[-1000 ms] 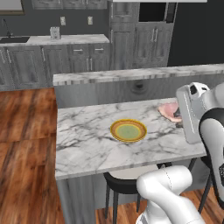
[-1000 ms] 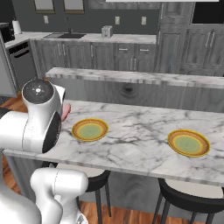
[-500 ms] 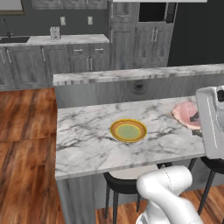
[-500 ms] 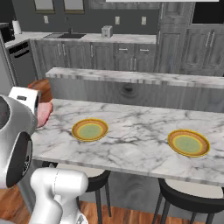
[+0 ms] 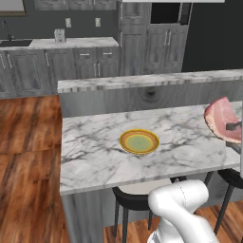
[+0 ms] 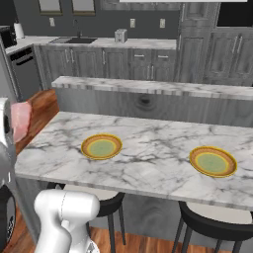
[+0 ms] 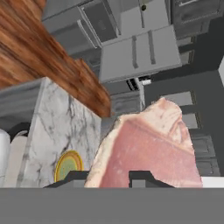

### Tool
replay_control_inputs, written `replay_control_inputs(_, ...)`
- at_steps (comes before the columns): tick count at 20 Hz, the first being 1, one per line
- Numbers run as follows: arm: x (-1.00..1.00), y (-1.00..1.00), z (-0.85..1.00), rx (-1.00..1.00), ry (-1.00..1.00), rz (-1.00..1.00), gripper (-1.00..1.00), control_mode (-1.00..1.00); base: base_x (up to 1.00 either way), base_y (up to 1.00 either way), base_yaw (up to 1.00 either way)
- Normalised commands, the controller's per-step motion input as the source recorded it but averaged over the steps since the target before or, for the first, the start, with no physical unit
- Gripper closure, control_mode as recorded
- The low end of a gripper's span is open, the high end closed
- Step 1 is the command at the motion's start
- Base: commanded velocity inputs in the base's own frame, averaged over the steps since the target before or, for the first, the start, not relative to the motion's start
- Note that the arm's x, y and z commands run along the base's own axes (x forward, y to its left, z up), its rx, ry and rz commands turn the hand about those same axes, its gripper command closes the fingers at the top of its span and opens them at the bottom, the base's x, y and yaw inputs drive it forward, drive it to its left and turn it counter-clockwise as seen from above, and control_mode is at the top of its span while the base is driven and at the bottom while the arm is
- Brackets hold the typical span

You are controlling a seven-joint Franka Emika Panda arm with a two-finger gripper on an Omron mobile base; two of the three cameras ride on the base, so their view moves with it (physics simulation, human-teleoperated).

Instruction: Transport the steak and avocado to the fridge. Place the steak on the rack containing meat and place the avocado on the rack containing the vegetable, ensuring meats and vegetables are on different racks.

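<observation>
In the left base view the steak (image 5: 223, 119) hangs in the air in front of the right part of the marble tabletop (image 5: 95, 152), well to the right of the yellow-rimmed plate (image 5: 139, 141) and above the tabletop's level. A dark finger of the end effector (image 5: 233, 126) presses on its lower right side. The slab stands on edge and is held by one margin only, so a quick swing of the arm could let it pivot or slide out

In the right base view the steak (image 6: 20, 121) shows at the far left, off the left end of the tabletop (image 6: 148, 163) and well left of the nearer plate (image 6: 101, 147); a second plate (image 6: 213, 161) sits toward the tabletop's other end. The meat hangs well short of the tabletop's corner, over wooden floor (image 6: 42, 106), so a drop would land it on the floor

In the hand view the end effector (image 7: 107, 178) is clamped narrowly on the steak (image 7: 148, 151), whose bottom edge sits between the two finger tips (image 7: 142, 177). Most of the slab stands beyond the tips, so the hold looks shallow. The slab also hides much of what lies ahead, which may hamper lining up with a fridge rack
</observation>
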Motion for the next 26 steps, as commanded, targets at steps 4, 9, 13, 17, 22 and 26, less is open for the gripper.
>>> replay_control_inputs(4, 0.0, 0.0, 0.0, 0.0, 0.0, 0.0, 1.0, 1.0, -0.59, 0.31, 0.23)
replay_control_inputs(9, 0.0, 0.0, 0.0, 0.0, 0.0, 0.0, 1.0, 1.0, -0.27, 0.77, 0.23)
replay_control_inputs(13, 0.0, 0.0, 0.0, 0.0, 0.0, 0.0, 1.0, 1.0, 0.01, 1.0, 0.39)
replay_control_inputs(17, 0.0, 0.0, 0.0, 0.0, 0.0, 0.0, 1.0, 1.0, -0.01, 0.97, 0.74)
replay_control_inputs(22, 0.0, 0.0, 0.0, 0.0, 0.0, 0.0, 1.0, 1.0, 0.0, 0.88, 0.8)
replay_control_inputs(26, 0.0, 0.0, 0.0, 0.0, 0.0, 0.0, 1.0, 1.0, 0.02, 0.98, 0.71)
